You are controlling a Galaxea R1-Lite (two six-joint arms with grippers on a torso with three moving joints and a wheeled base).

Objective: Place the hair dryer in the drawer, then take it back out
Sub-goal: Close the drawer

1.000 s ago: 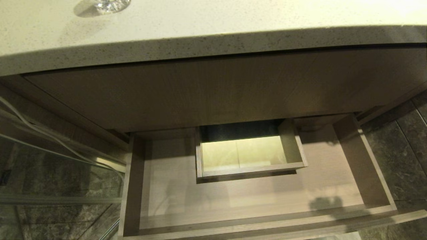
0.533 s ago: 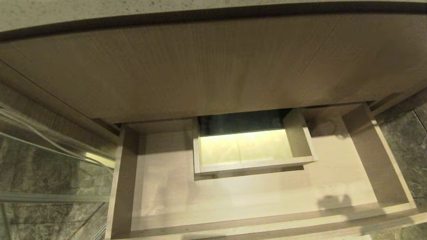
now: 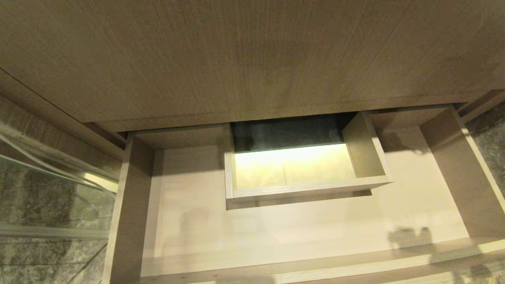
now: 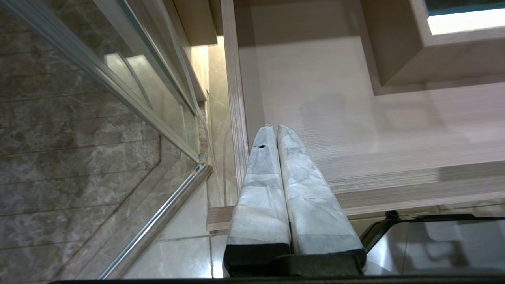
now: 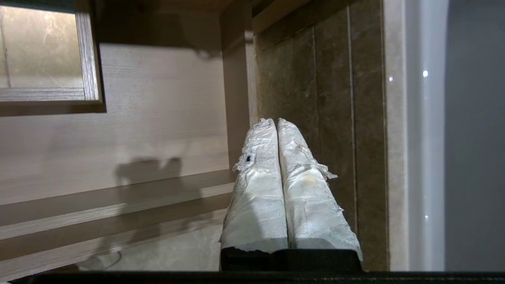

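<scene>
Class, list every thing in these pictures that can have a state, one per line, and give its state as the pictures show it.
drawer: pulled open, nothing lying on its floor.
boxed cutout: open at the top, nothing inside, lit from below.
upper wood panel: shut, flush above the drawer.
left gripper: shut, holding nothing, over the drawer's side wall.
right gripper: shut, holding nothing, at the drawer's other side wall.
hair dryer: not in view.
</scene>
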